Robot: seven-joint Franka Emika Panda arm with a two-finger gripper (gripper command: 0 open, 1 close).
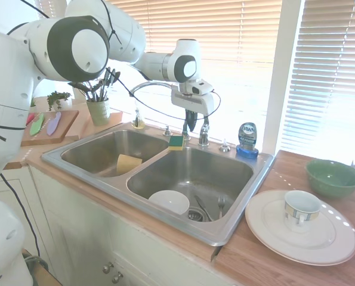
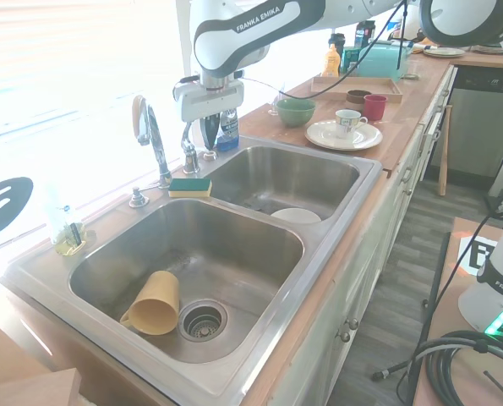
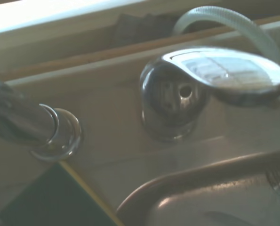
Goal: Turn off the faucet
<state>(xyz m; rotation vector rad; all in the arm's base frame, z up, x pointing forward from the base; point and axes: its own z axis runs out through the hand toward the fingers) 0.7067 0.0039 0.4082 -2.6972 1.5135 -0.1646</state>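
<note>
Your gripper (image 2: 207, 128) hangs right over the faucet's lever handle (image 1: 204, 132), fingers pointing down w/ a slight gap, holding nothing. Lever's directly below, beside the spout (image 1: 159, 89), its long axis approx. upright.

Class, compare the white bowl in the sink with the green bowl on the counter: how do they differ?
The white bowl sits down in the sink's right basin, near the drain; the green bowl stands on the wooden counter beside a plate. The white bowl looks shallower, the green bowl deeper. Both are round and upright.
</note>
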